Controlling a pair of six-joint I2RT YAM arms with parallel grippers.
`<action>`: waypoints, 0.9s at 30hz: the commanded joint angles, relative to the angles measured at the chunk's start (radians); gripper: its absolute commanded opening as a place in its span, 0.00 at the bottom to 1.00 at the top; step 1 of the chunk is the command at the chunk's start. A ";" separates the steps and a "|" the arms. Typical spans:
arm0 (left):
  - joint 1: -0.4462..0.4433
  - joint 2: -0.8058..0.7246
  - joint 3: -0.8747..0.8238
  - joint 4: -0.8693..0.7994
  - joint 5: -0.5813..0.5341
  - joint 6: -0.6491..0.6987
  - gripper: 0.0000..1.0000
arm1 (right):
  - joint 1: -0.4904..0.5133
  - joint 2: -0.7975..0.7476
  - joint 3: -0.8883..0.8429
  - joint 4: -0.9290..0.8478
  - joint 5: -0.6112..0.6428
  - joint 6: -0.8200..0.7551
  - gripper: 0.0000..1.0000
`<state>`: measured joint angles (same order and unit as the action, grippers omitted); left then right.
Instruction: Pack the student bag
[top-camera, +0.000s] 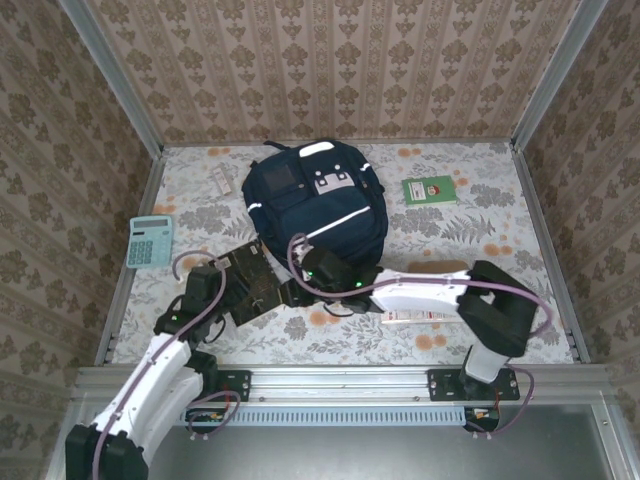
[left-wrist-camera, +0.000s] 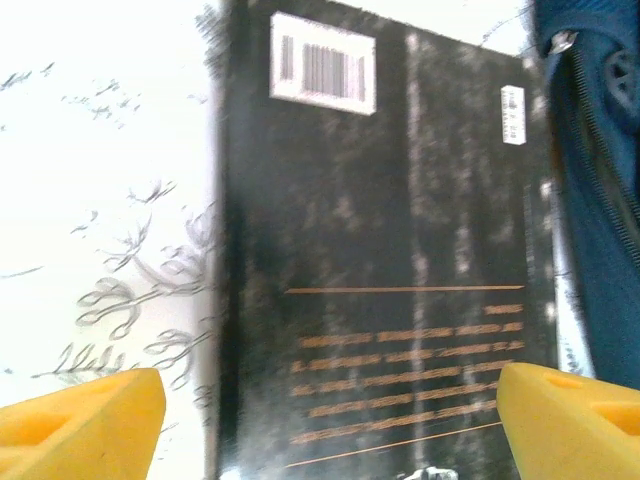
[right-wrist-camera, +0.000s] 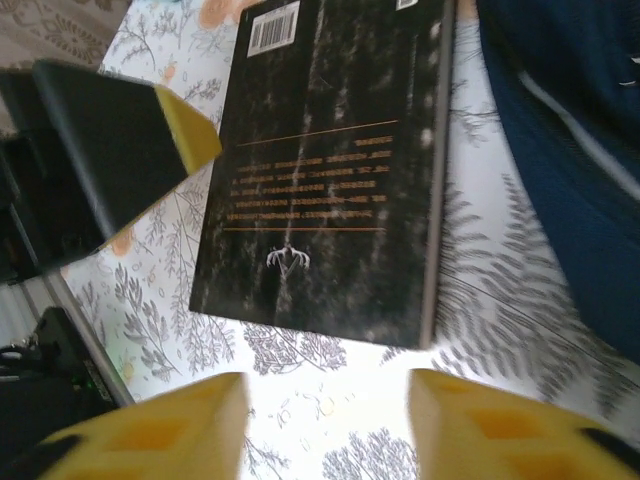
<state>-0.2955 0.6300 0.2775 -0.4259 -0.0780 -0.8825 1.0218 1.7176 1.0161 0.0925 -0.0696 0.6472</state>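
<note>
L arm reaches toward 1, L jaws spread wide, one tip off each long edge of black book. R arm stretches toward 9, R jaws apart, nothing btwn, at book's near end. At 12 the student bag sits just beside book; open table at 3.

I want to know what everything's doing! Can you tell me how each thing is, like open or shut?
student bag: lying flat, front up; zips unclear.
book: closed, lying flat, barcode side up.
calculator: lying flat, keys up.
green booklet: closed, lying flat.
left tool: open, one finger either side of the book.
right tool: open, nothing between its fingers.
</note>
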 joint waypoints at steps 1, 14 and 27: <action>0.018 -0.042 -0.045 -0.031 0.022 -0.010 0.87 | 0.000 0.100 0.094 -0.011 -0.017 -0.029 0.37; 0.023 0.120 -0.057 0.110 0.125 -0.015 0.87 | -0.020 0.287 0.239 -0.102 0.107 -0.095 0.39; 0.016 0.236 -0.044 0.227 0.199 0.007 0.87 | -0.038 0.392 0.313 -0.089 0.006 -0.081 0.39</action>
<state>-0.2733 0.8177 0.2722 -0.3664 -0.0154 -0.8860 0.9859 2.0846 1.3083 0.0113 -0.0242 0.5713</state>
